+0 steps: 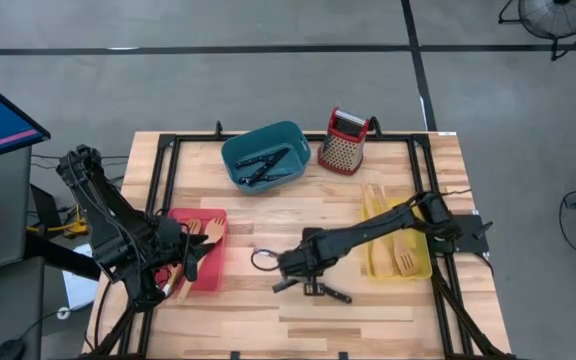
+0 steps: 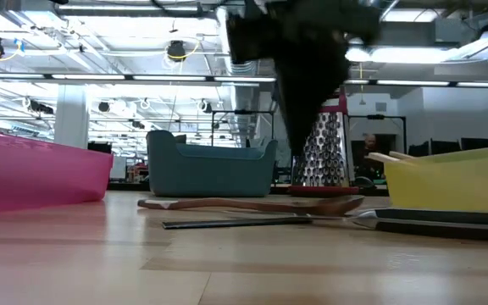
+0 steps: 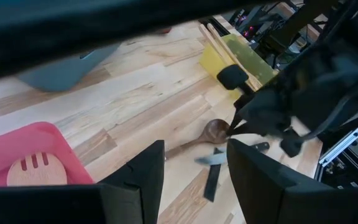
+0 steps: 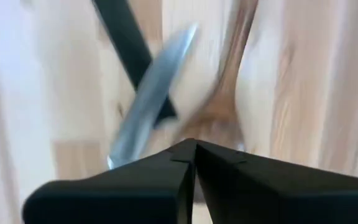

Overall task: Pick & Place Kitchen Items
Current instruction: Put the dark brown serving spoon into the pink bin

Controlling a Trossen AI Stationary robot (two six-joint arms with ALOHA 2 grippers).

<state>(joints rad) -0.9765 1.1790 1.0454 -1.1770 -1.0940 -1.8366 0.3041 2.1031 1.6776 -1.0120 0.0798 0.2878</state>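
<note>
Right gripper [image 1: 290, 268]: low over the middle of the table, with the arm reaching in from the yellow bin side; in its own wrist view the two dark fingers [image 4: 135, 180] meet tip to tip with nothing visible between them, so it is clenched and empty.
Dark wooden spoon [image 2: 252, 204]: lies flat on the bare wood right under the right gripper; its bowl [image 3: 216, 129] shows just beside that gripper's tip.
Knife [image 2: 235, 223]: black handle and steel blade, flat on the table beside the spoon, on the side nearer the front edge; in the right wrist view the blade [image 4: 151, 93] crosses a black handle.
Left gripper [image 1: 190, 262]: hangs over the front part of the red bin [image 1: 208, 278]; its fingers [image 3: 143, 180] stand apart with nothing between them, released.
Pale wooden fork [image 3: 33, 169]: lies inside the red bin, tines showing.
Teal bin [image 1: 264, 156]: at the back of the table, with dark-handled utensils [image 1: 266, 165] inside.
Yellow bin [image 1: 398, 255]: on the right side, holding pale wooden utensils [image 1: 405, 262]; more stick out past its rear rim.
Grater [image 1: 344, 142]: upright, red-topped, just to the right of the teal bin.
</note>
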